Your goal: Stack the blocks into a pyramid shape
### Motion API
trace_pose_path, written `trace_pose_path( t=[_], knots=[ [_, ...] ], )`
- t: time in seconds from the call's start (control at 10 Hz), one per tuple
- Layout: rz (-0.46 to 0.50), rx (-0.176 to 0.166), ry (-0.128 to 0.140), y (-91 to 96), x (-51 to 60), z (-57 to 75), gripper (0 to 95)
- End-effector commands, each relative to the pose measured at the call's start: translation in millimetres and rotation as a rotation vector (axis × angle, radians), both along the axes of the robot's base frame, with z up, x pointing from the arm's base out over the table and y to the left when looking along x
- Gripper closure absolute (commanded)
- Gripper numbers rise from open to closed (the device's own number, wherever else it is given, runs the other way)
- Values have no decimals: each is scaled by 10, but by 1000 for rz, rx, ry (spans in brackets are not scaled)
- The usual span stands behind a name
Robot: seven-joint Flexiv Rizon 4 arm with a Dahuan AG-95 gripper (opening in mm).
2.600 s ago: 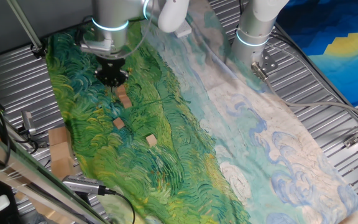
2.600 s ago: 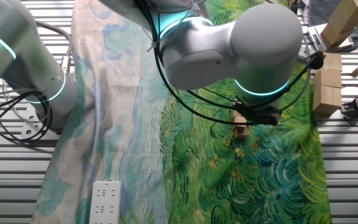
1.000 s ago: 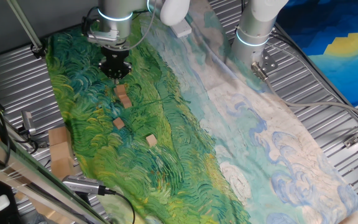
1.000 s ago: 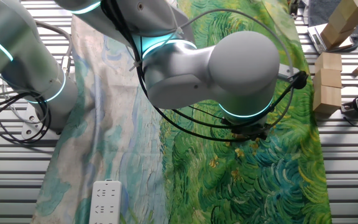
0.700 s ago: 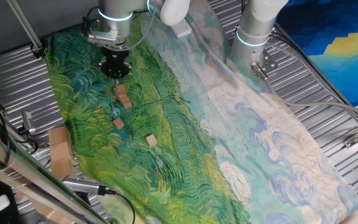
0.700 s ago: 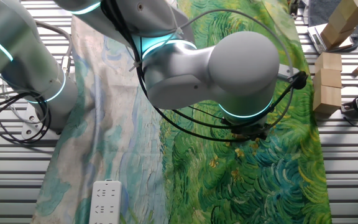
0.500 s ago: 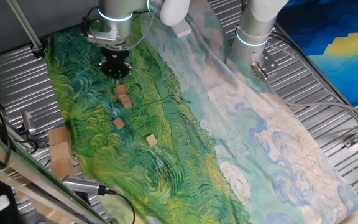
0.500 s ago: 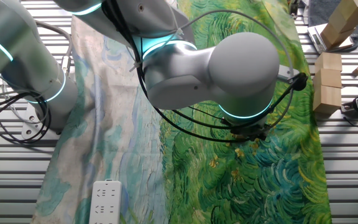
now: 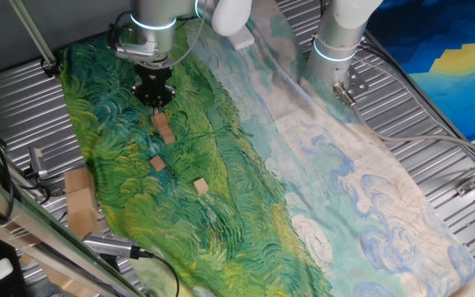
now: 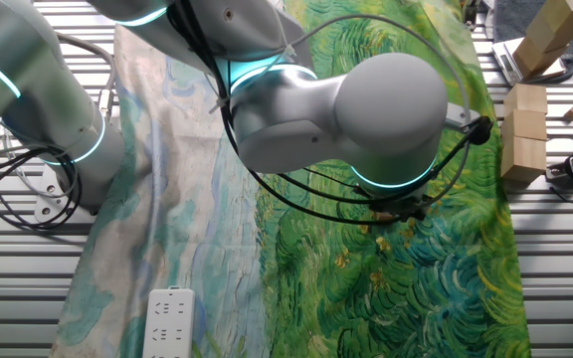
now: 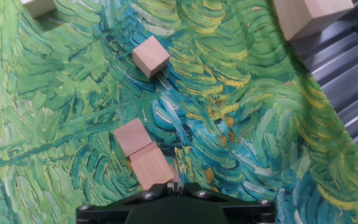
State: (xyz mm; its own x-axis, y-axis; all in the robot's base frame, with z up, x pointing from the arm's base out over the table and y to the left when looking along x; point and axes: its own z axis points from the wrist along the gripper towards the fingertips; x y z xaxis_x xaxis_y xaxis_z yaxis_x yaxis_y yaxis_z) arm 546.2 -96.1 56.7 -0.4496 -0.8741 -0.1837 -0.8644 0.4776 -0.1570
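On the green swirl-painted cloth point(image 9: 221, 177) that covers the slatted metal table point(image 9: 23, 99), I see four small light-brown wooden cubes point(image 9: 164, 128) from one fixed view: two touching each other as a pair just below the black two-finger gripper point(image 9: 153, 93), a third single cube point(image 9: 157, 163) near them further down the cloth, and a fourth cube point(image 9: 199, 187) beyond that, apart from the rest. No stacking visible; all lie flat on the cloth.

The hand view shows the touching pair point(image 11: 142, 152) close above the black gripper body, one cube edge-to-edge against the other. The single cube point(image 11: 150, 56) sits well apart, higher in that picture. A bigger pale wooden block point(image 11: 309, 14) is at the cloth's edge, top right.

Gripper hangs above the pair, not touching any cube that I can see. The fingers are closed.

From the other fixed view the grey arm point(image 10: 366, 109) hides the cubes. Tan wooden blocks point(image 10: 525, 134) stand beside the cloth there.
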Motion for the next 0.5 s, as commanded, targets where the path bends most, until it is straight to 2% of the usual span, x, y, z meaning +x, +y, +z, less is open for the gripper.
trace_pose_path(
  t=[0.1, 0.5],
  knots=[
    [8, -8, -5, -6, -4, -6, 950],
    [25, -11, -12, -47, -13, 19, 950]
  ],
)
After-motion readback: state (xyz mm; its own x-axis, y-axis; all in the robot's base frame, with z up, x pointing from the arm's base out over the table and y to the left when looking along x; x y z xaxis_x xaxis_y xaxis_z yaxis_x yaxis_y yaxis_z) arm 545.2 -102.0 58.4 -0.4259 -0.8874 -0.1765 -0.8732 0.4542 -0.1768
